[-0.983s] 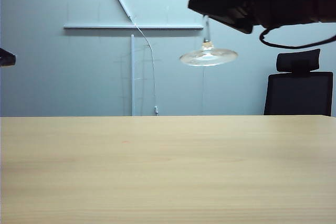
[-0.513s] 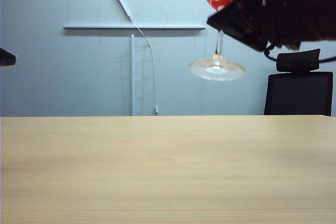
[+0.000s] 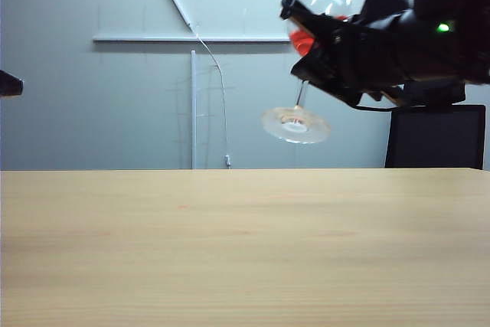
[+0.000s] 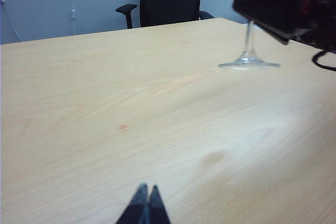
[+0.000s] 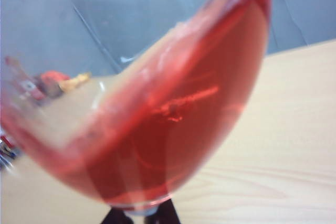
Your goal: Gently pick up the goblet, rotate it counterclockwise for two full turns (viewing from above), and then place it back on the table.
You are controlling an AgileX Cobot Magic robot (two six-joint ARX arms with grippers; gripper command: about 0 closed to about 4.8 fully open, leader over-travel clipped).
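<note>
Exterior view: the right hand [image 3: 318, 67] is gripping the tall clear goblet's [image 3: 295, 123] thin stem, holding the fragile, top-heavy glass tilted above the pale wooden bench [image 3: 245, 250].

Left wrist view: the left hand [image 4: 144, 205] is sitting closed, the goblet well away.

Right wrist view: red liquid is leaning just above the fingertips [image 5: 167, 212]; hold the stem.

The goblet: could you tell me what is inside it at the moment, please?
Red liquid sits in the goblet bowl, slanted; the right gripper grips the stem. The rim is out of view.
</note>
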